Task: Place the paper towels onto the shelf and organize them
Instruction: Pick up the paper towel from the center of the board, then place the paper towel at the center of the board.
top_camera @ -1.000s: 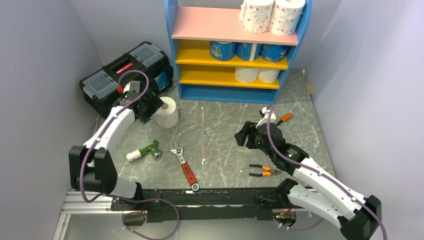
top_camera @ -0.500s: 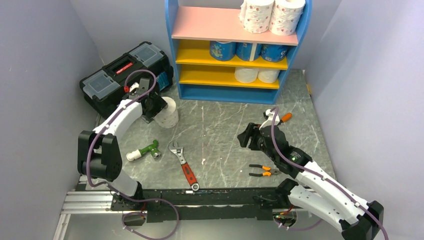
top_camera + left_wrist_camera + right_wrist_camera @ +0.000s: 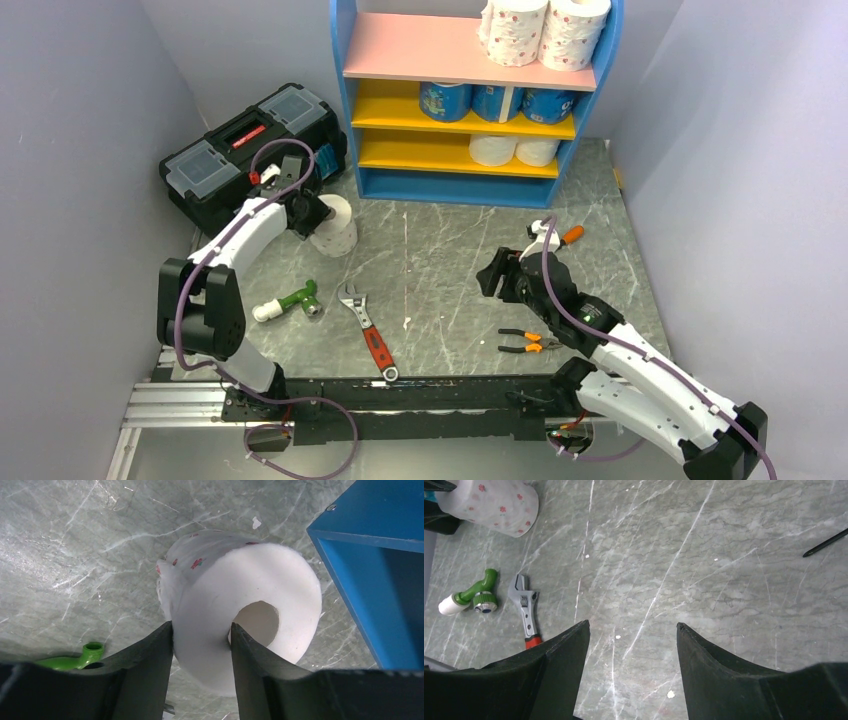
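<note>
One pink-dotted paper towel roll (image 3: 338, 226) (image 3: 250, 600) (image 3: 496, 504) stands on the table in front of the toolbox. My left gripper (image 3: 312, 213) (image 3: 201, 630) is closing on its wall, one finger outside and one inside the hollow core. The blue shelf (image 3: 345, 90) (image 3: 370, 555) stands at the back. Two dotted rolls (image 3: 545, 30) sit on its pink top board, three blue-wrapped rolls (image 3: 495, 102) on the upper yellow board, two plain white rolls (image 3: 513, 150) on the lower one. My right gripper (image 3: 493, 272) (image 3: 633, 627) hangs open over bare table, holding nothing.
A black toolbox (image 3: 235, 145) lies at the back left. On the table lie a green and white fitting (image 3: 287, 300) (image 3: 471, 594), an adjustable wrench (image 3: 366, 330) (image 3: 526, 611), orange pliers (image 3: 528, 343) and an orange-handled screwdriver (image 3: 565, 237).
My left gripper moved onto the roll beside the toolbox and began closing on its wall. The right arm shifted only slightly.
</note>
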`<move>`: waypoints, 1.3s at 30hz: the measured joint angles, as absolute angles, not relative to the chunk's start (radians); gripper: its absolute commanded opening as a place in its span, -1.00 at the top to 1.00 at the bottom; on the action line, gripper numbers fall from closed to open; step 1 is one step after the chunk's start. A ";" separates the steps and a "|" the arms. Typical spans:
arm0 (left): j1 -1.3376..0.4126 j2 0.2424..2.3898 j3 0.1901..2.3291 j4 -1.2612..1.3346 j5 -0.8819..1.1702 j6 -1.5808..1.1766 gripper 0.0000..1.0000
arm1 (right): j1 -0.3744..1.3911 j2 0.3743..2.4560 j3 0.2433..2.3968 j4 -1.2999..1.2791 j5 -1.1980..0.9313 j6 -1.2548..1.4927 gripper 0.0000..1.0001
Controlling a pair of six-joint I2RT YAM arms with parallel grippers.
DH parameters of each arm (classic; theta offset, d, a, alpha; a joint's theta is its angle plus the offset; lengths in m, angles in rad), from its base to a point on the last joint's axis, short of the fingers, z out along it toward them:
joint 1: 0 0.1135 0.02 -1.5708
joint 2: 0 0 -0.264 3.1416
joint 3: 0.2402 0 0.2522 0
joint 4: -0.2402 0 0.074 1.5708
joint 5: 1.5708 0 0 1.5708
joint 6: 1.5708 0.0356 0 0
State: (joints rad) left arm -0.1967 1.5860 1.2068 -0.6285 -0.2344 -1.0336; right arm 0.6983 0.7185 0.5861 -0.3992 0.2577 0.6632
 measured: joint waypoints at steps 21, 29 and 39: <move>-0.484 1.401 1.182 -0.664 -0.244 -1.016 0.25 | 0.698 0.669 0.662 -0.482 0.390 0.591 -0.34; -0.623 1.496 1.219 -0.661 -0.244 -1.030 0.20 | 0.698 0.622 0.674 -0.530 0.422 0.586 -0.34; -0.716 1.655 1.319 -0.653 -0.244 -1.042 0.06 | 0.698 0.602 0.674 -0.563 0.438 0.587 -0.34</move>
State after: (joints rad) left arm -0.7162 1.6547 1.3193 -0.6529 -0.2443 -1.0420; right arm 0.6983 0.6022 0.6743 -0.5632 0.4377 0.5873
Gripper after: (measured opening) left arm 0.440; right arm 0.670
